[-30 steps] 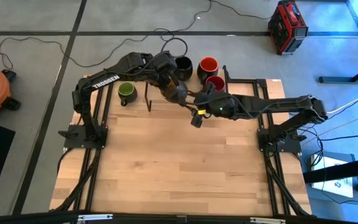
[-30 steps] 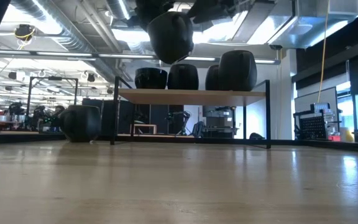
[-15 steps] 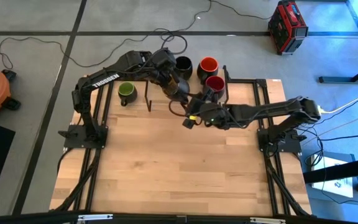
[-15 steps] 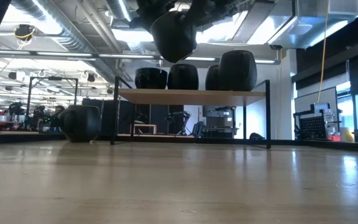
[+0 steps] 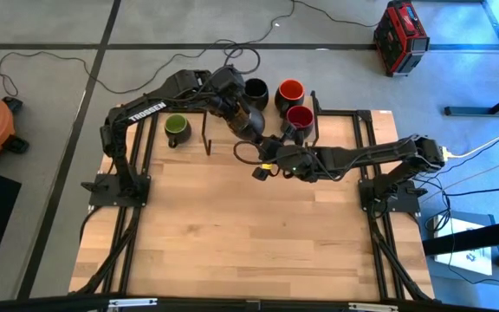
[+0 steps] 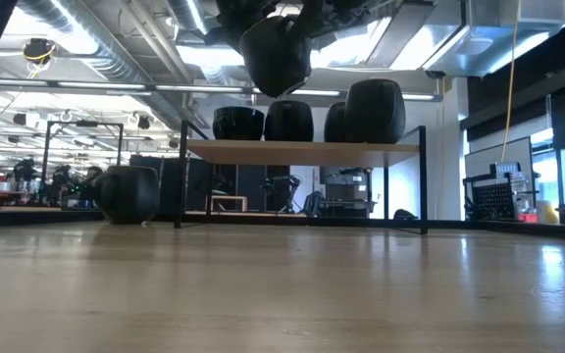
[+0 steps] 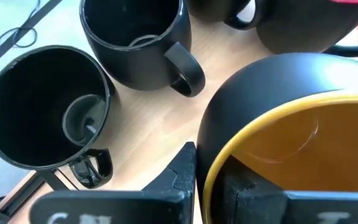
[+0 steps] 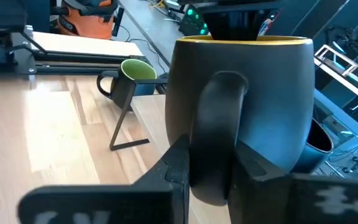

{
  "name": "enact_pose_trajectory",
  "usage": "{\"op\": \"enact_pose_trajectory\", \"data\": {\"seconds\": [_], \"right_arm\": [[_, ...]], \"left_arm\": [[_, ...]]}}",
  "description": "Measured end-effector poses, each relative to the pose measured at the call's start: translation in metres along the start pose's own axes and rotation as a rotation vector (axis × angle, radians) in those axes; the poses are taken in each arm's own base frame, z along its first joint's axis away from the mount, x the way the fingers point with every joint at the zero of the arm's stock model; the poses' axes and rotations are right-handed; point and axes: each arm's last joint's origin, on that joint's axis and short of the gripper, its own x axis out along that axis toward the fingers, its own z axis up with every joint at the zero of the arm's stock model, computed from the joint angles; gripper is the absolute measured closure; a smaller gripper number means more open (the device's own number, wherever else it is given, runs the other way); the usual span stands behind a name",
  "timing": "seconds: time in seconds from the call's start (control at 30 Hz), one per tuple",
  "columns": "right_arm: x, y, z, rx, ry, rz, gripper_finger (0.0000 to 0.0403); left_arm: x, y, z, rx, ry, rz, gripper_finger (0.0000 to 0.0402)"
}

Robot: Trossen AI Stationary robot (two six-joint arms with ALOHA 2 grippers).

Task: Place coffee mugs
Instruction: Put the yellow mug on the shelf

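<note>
A black coffee mug with a yellow inside point(image 8: 241, 93) hangs high above the table point(image 5: 249, 234), in front of a low shelf point(image 6: 302, 149); it shows at the top of the low view point(image 6: 276, 54). My left gripper point(image 7: 209, 158) is shut on its rim from above point(image 5: 243, 113). My right gripper point(image 8: 213, 155) is shut on its handle, reaching in from the right point(image 5: 271, 147). Two black-inside mugs point(image 7: 48, 106) point(image 7: 135, 37) stand on their bases below and beyond the held mug. My left gripper pinches the mug's rim point(image 7: 205, 177), one finger inside the cup and one outside against the black wall. The fingers slant down from above. The mug is lifted clear, mouth up. My right gripper pinches the mug's handle point(image 8: 219, 112) between its two fingers, one on each side of the loop. The fingers come nearly level from the table's right and near side. The mug stands about upright in the hold, clear of the table.
On the shelf at the far edge stand a black mug point(image 5: 255, 89), an orange-red-inside mug point(image 5: 290, 91) and a dark-red-inside mug point(image 5: 300, 115). A green-inside mug point(image 5: 177, 128) stands left of the shelf's leg point(image 5: 206, 132). The near part of the table is bare wood.
My right gripper has gone toward the table's left and a little down, up to the mug held by my left gripper, and has turned at the wrist. The mug has shifted slightly and stays lifted.
</note>
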Motion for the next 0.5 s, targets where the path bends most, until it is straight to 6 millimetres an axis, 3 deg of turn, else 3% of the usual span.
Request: {"op": "enact_pose_trajectory", "data": {"seconds": [0.17,0.37,0.5], "right_arm": [[0.0,0.0,0.0,0.013,-0.001,0.01,0.0359],[0.0,0.0,-0.001,0.032,0.009,0.017,0.0359],[-0.003,0.002,-0.001,0.078,0.012,0.035,0.0359]], "left_arm": [[0.0,0.0,0.0,0.007,-0.003,-0.002,0.037],[-0.001,0.0,0.001,0.028,-0.014,-0.002,0.0326],[-0.015,0.005,0.0,0.042,-0.039,-0.003,0.0298]]}}
